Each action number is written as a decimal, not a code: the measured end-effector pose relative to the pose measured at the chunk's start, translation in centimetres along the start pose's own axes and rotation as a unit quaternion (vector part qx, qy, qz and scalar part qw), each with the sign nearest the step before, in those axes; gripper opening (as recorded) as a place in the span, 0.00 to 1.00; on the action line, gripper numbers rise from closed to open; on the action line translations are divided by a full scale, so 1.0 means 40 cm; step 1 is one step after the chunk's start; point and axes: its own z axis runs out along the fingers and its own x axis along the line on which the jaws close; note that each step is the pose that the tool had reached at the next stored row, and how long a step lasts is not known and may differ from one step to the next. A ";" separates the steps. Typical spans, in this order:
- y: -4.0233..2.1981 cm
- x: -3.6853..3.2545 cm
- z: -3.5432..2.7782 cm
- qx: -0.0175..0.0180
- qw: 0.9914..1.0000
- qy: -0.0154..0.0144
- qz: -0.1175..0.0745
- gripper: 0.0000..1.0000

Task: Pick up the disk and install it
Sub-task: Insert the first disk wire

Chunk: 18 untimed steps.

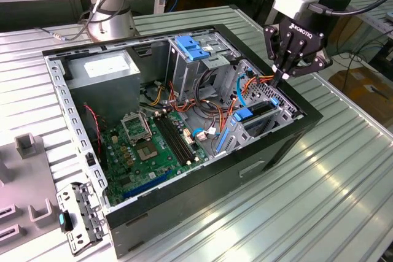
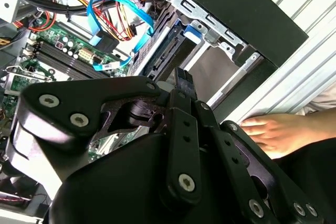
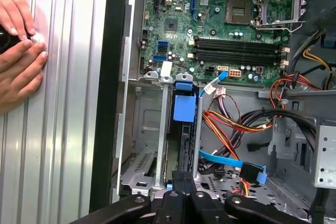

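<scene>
The disk (image 1: 261, 110) stands on edge in the drive cage (image 1: 284, 115) at the exterior view's right end of the open computer case (image 1: 202, 182). Its blue rail tab (image 3: 184, 109) and dark edge (image 3: 181, 145) show in the first wrist view. The second wrist view has the disk's connector end (image 2: 164, 52) low in the cage. My gripper (image 1: 280, 78) hangs straight over the cage, its two fingers (image 3: 178, 184) pressed together, tips above and beyond the disk's end with nothing between them.
A grey power supply box (image 1: 101, 69) and a light-blue bracket (image 1: 193, 47) sit at the case's far side. Motherboard (image 1: 153, 145) and loose cables (image 1: 245, 87) lie beside the cage. A person's hands (image 3: 16, 40) rest on the ribbed table next to the case. Another robot base (image 1: 110, 10) stands behind.
</scene>
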 end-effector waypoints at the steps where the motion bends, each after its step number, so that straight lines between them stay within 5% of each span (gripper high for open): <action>1: 0.000 0.000 0.000 0.000 1.000 0.000 0.000 0.11; 4: 0.000 -0.001 0.000 0.000 1.000 0.000 -0.003 0.11; 6: 0.000 -0.001 0.000 0.002 1.000 0.001 -0.027 0.11; 7: 0.000 -0.001 0.000 0.003 0.999 0.001 -0.041 0.11; 9: -0.005 -0.005 0.000 0.006 0.997 0.001 -0.079 0.11; 14: -0.022 -0.046 -0.003 0.006 0.996 0.001 -0.088 0.11; 18: -0.023 -0.048 -0.003 0.006 0.996 0.001 -0.089 0.11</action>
